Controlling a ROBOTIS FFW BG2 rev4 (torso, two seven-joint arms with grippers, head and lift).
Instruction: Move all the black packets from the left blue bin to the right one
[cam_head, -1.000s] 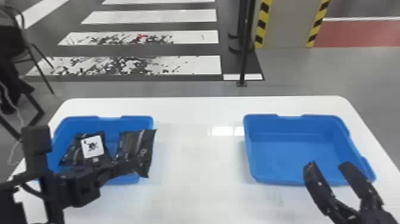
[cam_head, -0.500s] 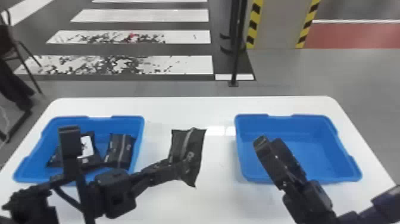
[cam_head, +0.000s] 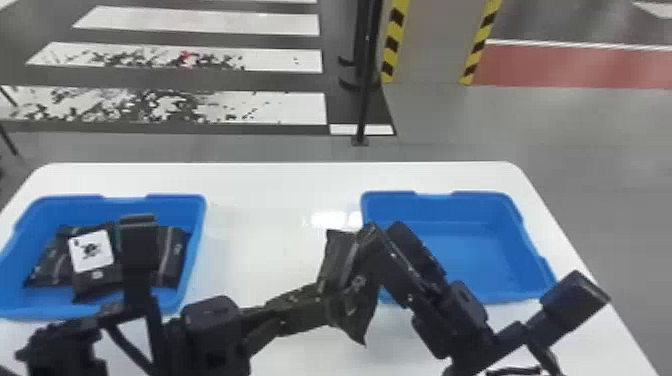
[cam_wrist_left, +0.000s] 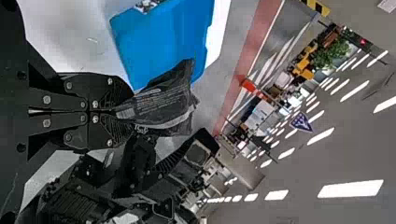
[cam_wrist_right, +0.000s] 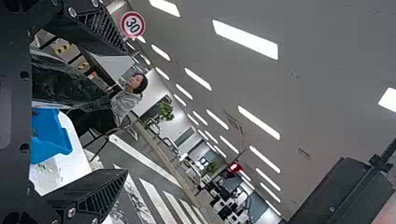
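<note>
Gripper, left (cam_head: 311, 303): clenched on one black packet (cam_head: 340, 280), held above the white surface (cam_head: 270, 200). Right gripper (cam_head: 384, 236): alongside that packet, fingers spread. Right blue bin (cam_head: 480, 250): rightward of the left gripper. Left blue bin (cam_head: 196, 220): leftward of it, containing further black packets (cam_head: 172, 260), one white-labelled.

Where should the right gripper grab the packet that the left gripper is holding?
I'd take the packet by its free edge, coming from the robot's right with the open right gripper straddling it. It looks flat and thin, and the left gripper pinches the opposite edge, leaving that one exposed.
</note>
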